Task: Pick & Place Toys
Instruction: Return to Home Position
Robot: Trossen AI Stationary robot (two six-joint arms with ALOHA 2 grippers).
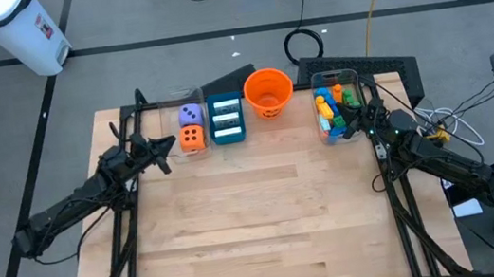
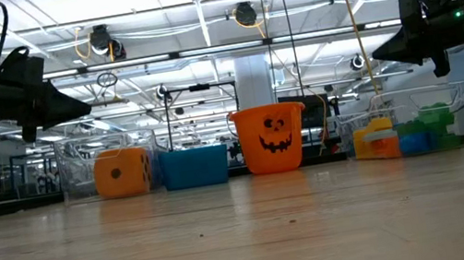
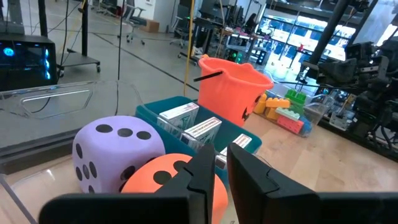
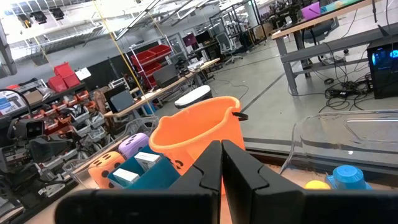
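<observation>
Both sets of fingers empty: left gripper (image 1: 168,150) slightly open just beside the large orange die (image 1: 192,139), right gripper (image 1: 353,127) clenched beside the small coloured plastic bricks (image 1: 331,108).

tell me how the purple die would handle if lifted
The purple die looks matte with rounded corners, so it is probably foam: light for its size, giving when squeezed. Flat faces should keep it from rolling far. It sits right beside the orange die, which may get nudged.
</observation>
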